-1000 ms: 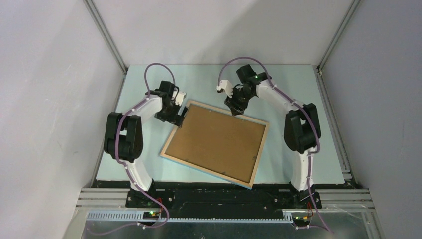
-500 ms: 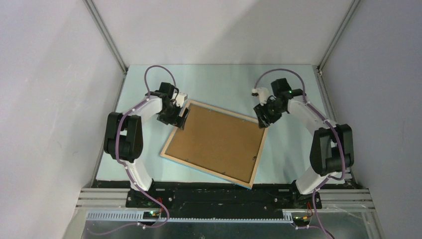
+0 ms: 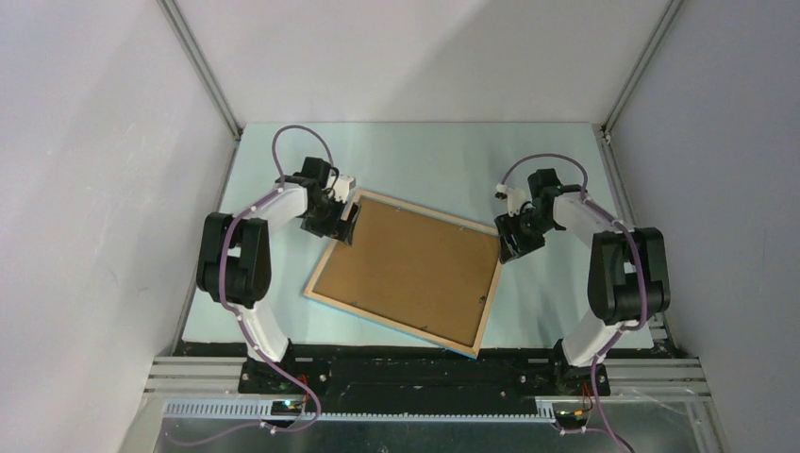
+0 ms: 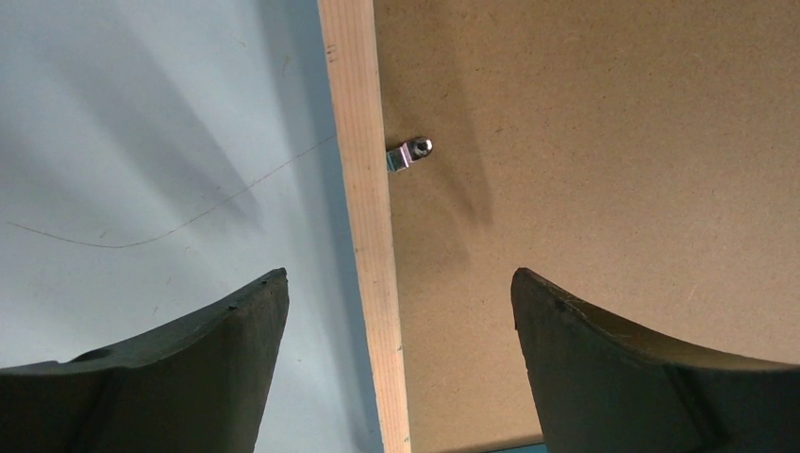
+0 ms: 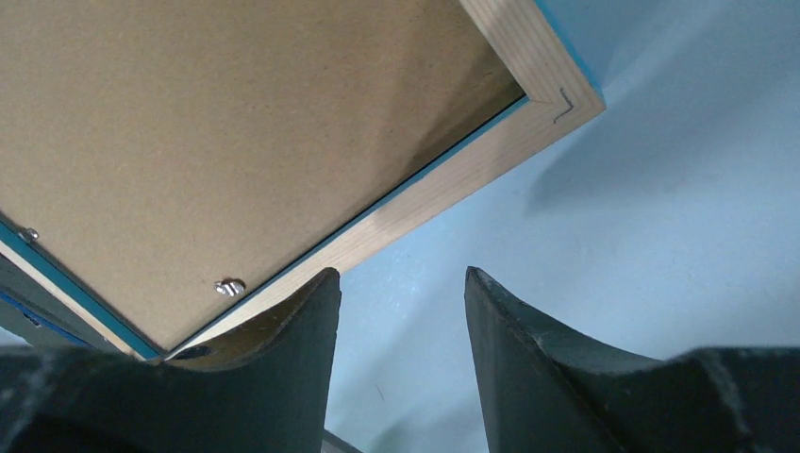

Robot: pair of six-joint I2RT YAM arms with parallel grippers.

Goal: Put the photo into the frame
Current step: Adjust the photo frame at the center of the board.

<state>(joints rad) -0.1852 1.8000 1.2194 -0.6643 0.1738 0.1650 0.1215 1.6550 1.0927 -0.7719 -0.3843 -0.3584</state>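
Two claws spread, left claw (image 4: 398, 283) astride frame (image 4: 357, 113) edge, right claw (image 5: 400, 278) beside frame corner, backing board (image 4: 613, 142) facing up

My left arm (image 3: 267, 204) reached to the far left corner of the frame (image 3: 390, 324), left jaws spread wide, pointing down astride its left rail. My right arm (image 3: 592, 219) folded in beside the far right corner, right jaws parted, gripping nothing.
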